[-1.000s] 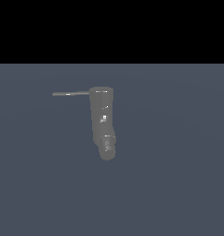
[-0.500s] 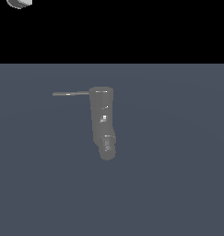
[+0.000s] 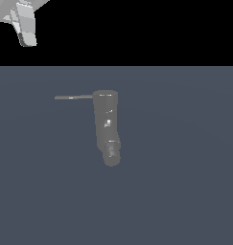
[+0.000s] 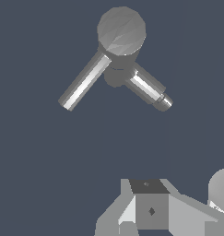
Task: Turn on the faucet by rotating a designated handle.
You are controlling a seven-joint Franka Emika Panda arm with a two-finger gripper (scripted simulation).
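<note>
The faucet (image 3: 107,127) stands on the grey floor (image 3: 185,182) near the middle of the exterior view, its stepped knobby end nearest; the handle (image 3: 73,97) juts level from its top toward that view's left. Well apart, far up at the left corner, hangs the gripper (image 3: 23,26); whether its fingers are parted I cannot tell.

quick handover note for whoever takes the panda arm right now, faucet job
Gripper: in the exterior view's upper left corner, high above and clear of everything; holds nothing, and whether it is open or shut cannot be told.
Faucet: grey upright body mid-scene on the bare floor, untouched.
Handle: thin rod sticking out from the faucet's top toward the exterior view's left, roughly level.
Done: nothing on the faucet yet; no contact.
Left: bring the gripper down to the handle, engage it, rotate it to turn the faucet on.
</note>
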